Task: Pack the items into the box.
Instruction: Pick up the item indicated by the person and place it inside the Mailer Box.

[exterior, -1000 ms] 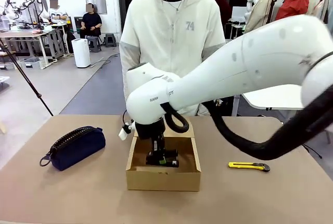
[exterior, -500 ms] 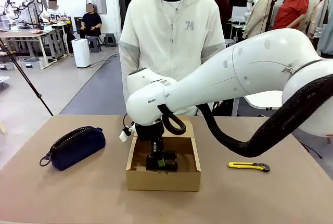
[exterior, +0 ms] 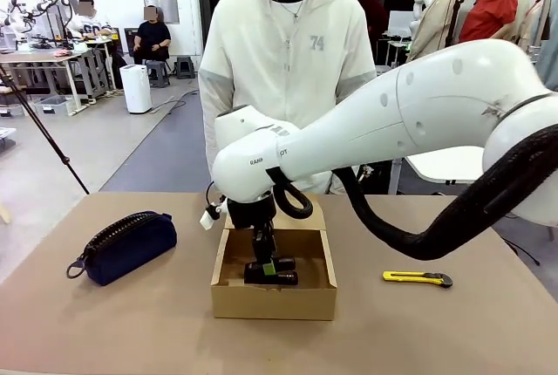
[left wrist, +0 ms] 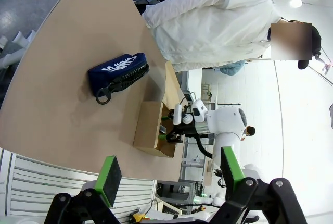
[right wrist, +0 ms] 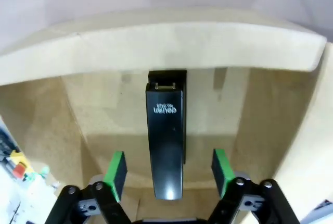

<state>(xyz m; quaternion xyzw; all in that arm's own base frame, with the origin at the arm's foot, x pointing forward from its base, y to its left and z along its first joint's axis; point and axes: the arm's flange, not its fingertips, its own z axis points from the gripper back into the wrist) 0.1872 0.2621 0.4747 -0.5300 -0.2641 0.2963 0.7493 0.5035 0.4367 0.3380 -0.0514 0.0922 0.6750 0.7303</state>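
The right jaws are open inside the box [exterior: 273, 299], the black stapler [right wrist: 166, 146] lying between them and touching neither side, the navy pouch [exterior: 128, 246] on the desk [exterior: 105, 327] at their left, the yellow knife [exterior: 417, 278] at their right; the left jaws are open too.

The box [exterior: 273, 299] is plain brown cardboard, matt all over. The stapler [right wrist: 166, 140] is smooth and black with a soft sheen, and has a small bright metal part at one end. The pouch [exterior: 131, 246] is matt navy cloth with a coarse zip. The knife [exterior: 417, 278] looks like smooth yellow plastic. The table [exterior: 105, 323] is smooth, matt tan. The right arm [exterior: 418, 113] has a glossy white shell.
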